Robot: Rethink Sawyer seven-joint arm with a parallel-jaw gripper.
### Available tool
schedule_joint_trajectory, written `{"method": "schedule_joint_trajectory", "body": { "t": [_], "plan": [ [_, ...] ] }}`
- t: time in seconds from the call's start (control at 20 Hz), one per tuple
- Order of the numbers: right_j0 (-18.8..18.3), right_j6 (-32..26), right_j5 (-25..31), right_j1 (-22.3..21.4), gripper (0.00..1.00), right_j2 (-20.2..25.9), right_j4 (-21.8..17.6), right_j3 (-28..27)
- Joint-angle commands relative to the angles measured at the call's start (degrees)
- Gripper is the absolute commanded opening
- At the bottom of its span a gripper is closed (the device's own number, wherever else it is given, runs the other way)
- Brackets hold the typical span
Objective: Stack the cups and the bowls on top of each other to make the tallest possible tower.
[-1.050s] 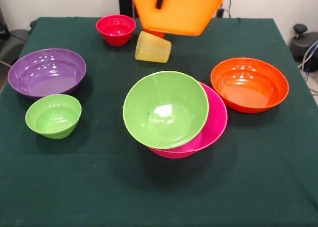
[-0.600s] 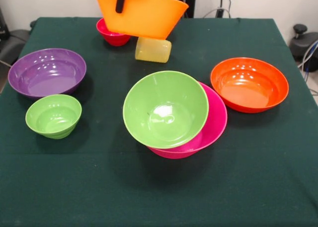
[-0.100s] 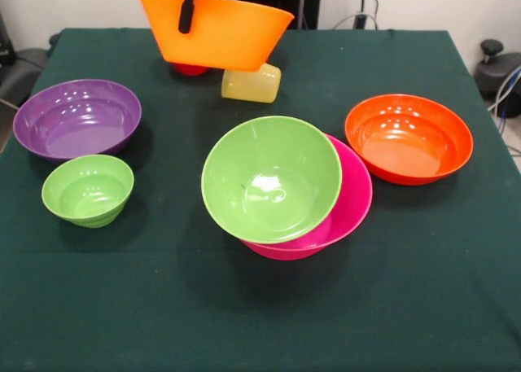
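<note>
The gripper (image 3: 186,10) is clamped on the near wall of the yellow-orange bowl (image 3: 224,34), one finger showing outside the rim. The bowl hangs above the table's (image 3: 260,323) far edge, mouth up, slightly tilted. A yellow cup (image 3: 251,83) lies on its side just below. The green bowl (image 3: 271,179) rests tilted in the pink bowl (image 3: 352,201).

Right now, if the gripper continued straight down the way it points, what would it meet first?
The gripper, clamped on the yellow-orange bowl's rim, points down. The small red bowl seems to sit right beneath, so the carried bowl would probably touch it first; depth is unclear.
</note>
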Motion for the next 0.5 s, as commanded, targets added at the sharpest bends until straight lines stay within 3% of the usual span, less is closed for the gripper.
{"method": "schedule_joint_trajectory", "body": {
  "t": [0.05, 0.5],
  "plan": [
    [-2.5, -12.4, 6.3, 1.3, 0.00, 10.4, -7.0, -6.1],
    [-5.4, -12.0, 5.4, 2.8, 0.00, 12.8, -12.4, -10.2]
  ]
}}
